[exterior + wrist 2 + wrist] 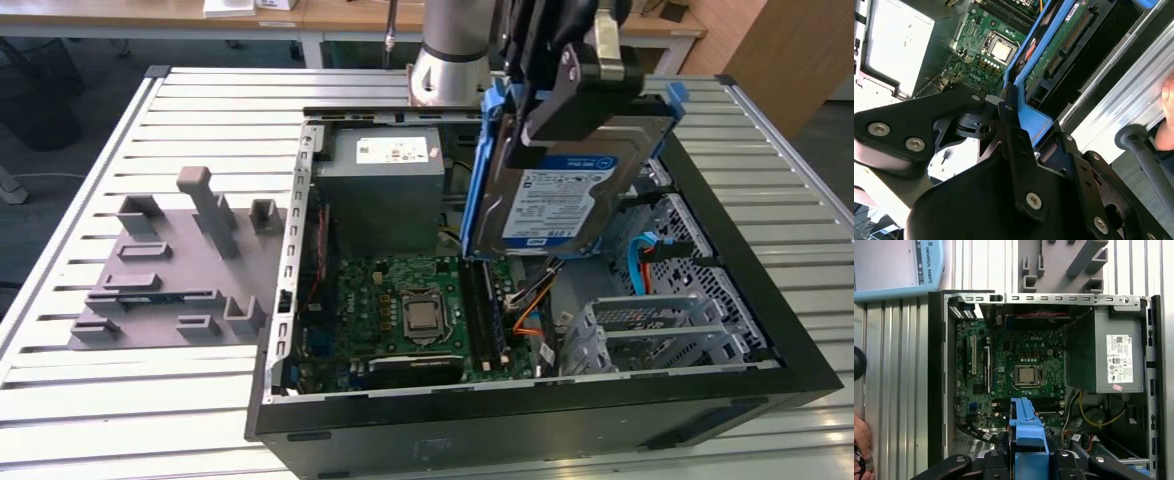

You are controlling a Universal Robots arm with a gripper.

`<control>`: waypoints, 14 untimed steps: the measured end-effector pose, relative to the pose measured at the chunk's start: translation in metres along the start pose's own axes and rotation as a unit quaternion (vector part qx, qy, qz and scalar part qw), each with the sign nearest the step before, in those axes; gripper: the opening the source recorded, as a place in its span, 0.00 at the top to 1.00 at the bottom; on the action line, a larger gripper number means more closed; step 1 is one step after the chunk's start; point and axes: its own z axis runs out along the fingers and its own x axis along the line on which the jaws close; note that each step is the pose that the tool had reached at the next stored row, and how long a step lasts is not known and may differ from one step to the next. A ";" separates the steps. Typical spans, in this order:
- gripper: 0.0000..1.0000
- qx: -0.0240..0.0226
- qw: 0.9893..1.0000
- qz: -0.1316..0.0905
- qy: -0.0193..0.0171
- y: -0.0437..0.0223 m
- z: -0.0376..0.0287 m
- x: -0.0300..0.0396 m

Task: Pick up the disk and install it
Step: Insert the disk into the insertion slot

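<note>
The disk (pixel 567 205), silver with a blue-and-white label and blue side rails, hangs nearly on edge above the open computer case (pixel 534 405), over its right half in the exterior view. My gripper (pixel 577 105) is shut on the disk's upper end. In the second wrist view the disk's green circuit side (pixel 1064 45) and blue rail run away from the gripper (pixel 1019 132). In the first wrist view the blue rail end (pixel 1029 432) sticks out from the gripper (pixel 1029 462) above the motherboard.
Inside the case lie a grey power-supply box (pixel 383 175), the motherboard (pixel 414 310) and a metal drive cage (pixel 657 330) with blue cables. A grey slotted fixture (pixel 174 260) sits on the slatted table at the exterior view's left. A person's hand (pixel 860 440) is beside the case.
</note>
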 end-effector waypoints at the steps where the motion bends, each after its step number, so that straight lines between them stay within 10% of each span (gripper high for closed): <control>1: 0.63 0.000 1.000 0.000 0.000 -0.0021 0.0003 0.0004; 14: 0.63 0.000 1.000 0.000 0.004 -0.0091 0.0034 0.0250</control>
